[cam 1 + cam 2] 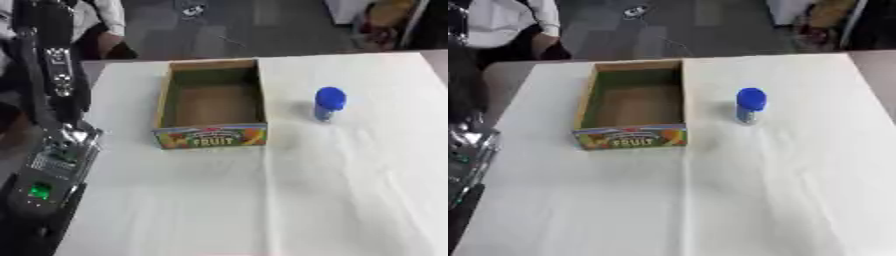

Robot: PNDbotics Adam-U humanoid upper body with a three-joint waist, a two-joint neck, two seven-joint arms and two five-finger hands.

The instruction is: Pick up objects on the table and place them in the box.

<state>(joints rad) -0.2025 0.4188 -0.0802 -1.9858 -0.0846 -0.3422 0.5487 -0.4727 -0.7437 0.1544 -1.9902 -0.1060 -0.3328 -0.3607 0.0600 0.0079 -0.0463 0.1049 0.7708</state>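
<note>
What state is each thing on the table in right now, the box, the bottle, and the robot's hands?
Fruit box: open at the top, nothing visible inside, upright on the white table.
Blue-capped bottle: upright, cap on, standing right of the box, apart from it.
Left arm: at the table's left edge, hand partly visible.
Right hand: not in view.

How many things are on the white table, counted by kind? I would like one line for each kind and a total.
Box: 1, cardboard, open, nothing visible inside
Bottle: 1, blue cap, standing upright to the right of the box
Total: 2
</note>
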